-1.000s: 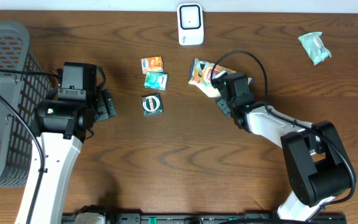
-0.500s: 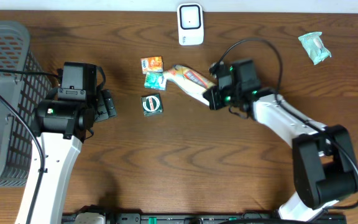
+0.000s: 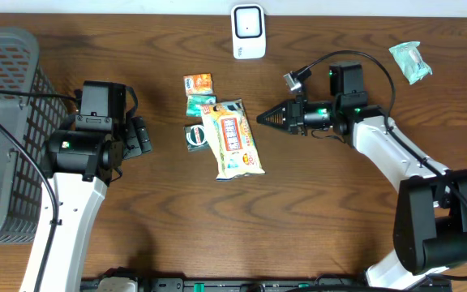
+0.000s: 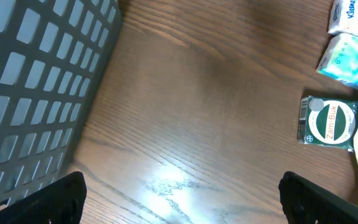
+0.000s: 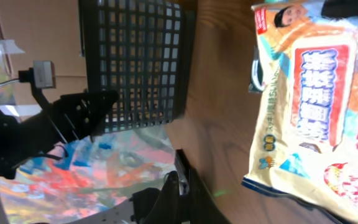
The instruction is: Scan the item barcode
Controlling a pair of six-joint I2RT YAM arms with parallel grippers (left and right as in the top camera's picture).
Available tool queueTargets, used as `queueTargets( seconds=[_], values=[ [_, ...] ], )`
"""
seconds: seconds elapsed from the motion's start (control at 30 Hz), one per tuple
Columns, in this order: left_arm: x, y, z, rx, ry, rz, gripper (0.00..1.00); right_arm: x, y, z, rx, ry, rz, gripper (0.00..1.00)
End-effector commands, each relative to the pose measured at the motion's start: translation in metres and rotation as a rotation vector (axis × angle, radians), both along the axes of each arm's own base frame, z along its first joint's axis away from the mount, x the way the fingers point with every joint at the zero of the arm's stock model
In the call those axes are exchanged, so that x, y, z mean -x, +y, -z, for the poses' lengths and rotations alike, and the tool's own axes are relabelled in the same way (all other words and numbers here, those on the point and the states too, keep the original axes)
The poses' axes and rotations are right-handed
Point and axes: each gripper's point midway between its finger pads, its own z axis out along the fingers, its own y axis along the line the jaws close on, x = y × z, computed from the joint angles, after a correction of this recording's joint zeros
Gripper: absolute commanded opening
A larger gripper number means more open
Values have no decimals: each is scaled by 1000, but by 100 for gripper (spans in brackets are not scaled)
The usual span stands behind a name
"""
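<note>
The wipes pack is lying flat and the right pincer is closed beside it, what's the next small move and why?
Probably open the right pincer and ease it toward the near edge of the wipes pack. It is shut on nothing, and the pack lies loose on the table, short of the white scanner, so it needs gripping first.

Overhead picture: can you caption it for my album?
Right end effector, shut, beside a big packet lying on the wooden table.

five packets (image 3: 232, 138), one scanner (image 3: 248, 31), one basket (image 3: 14, 65)
</note>
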Motion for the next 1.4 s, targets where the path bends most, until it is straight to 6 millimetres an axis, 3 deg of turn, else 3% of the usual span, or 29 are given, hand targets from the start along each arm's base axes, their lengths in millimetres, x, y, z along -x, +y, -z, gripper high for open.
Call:
queueTargets(
  seconds=[0.0,0.03,0.07,0.27,0.4,0.5,0.67,0.97,1.2,1.27,1.33,1.37],
  values=[
    [-2,0,-4,1,-11,-4,98,-12,-5,1,72,-151,32,17],
    [-2,0,-4,1,-11,-4,98,-15,-4,6,101,-168,42,35],
    [-2,0,-4,1,-11,-4,98,-17,-1,10,135,-178,56,45],
    [-2,0,-4,1,-11,-4,98,-23,34,28,385,-317,84,83],
    [-2,0,-4,1,-11,-4,98,-27,38,41,741,-434,140,93],
    [-2,0,-4,1,-11,-4,98,-28,38,39,989,-566,202,99],
    [-2,0,-4,1,-11,-4,98,-13,57,49,1152,-684,215,96],
    [-2,0,-4,1,-11,-4,98,5,90,118,1250,-715,104,99],
    [-2,0,-4,1,-11,-4,98,-5,66,146,1445,-751,147,98],
    [-2,0,-4,1,-11,-4,98,-5,62,155,1461,-737,128,84],
    [-2,0,-4,1,-11,-4,97,-1,61,165,1455,-707,94,42],
    [-2,0,-4,1,-11,-4,98,0,61,165,1451,-700,88,32]
  ],
)
